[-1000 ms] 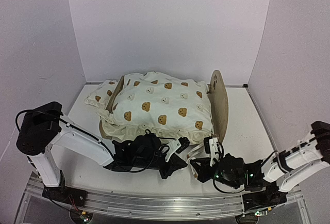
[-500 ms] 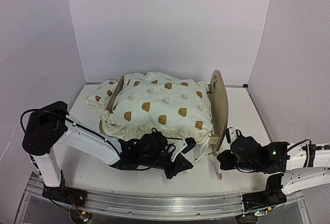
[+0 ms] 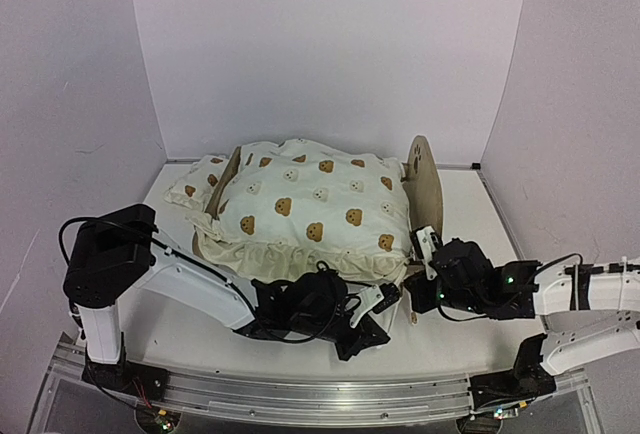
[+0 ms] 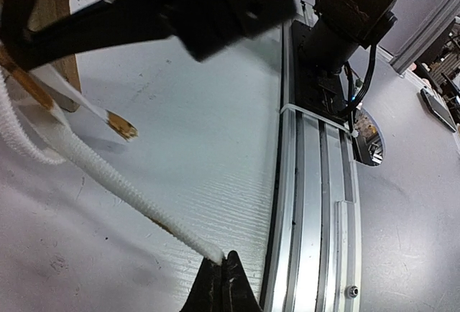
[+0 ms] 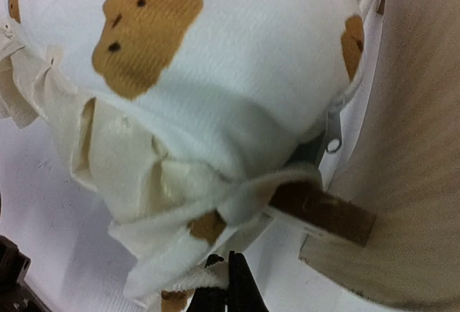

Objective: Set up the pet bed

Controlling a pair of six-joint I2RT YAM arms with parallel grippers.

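Note:
The pet bed stands at mid-table, its plywood end boards rising at left and right. The bear-print cushion fills it. My left gripper lies low in front of the bed's near right corner. In the left wrist view it is shut on the end of a white cushion tie that stretches back toward the bed. My right gripper is close beside it at that corner. The right wrist view shows it shut on another tie strip, just below the cushion and the bed's wooden side rail.
A small bear-print pillow lies behind the bed's left end board. The metal rail and the right arm's base sit near my left gripper. White walls enclose the table on three sides. The right end board rises beside my right gripper.
My right arm has swung from the table's front up to the bed's near right corner. My left gripper has slid right along the front. Both stayed shut.

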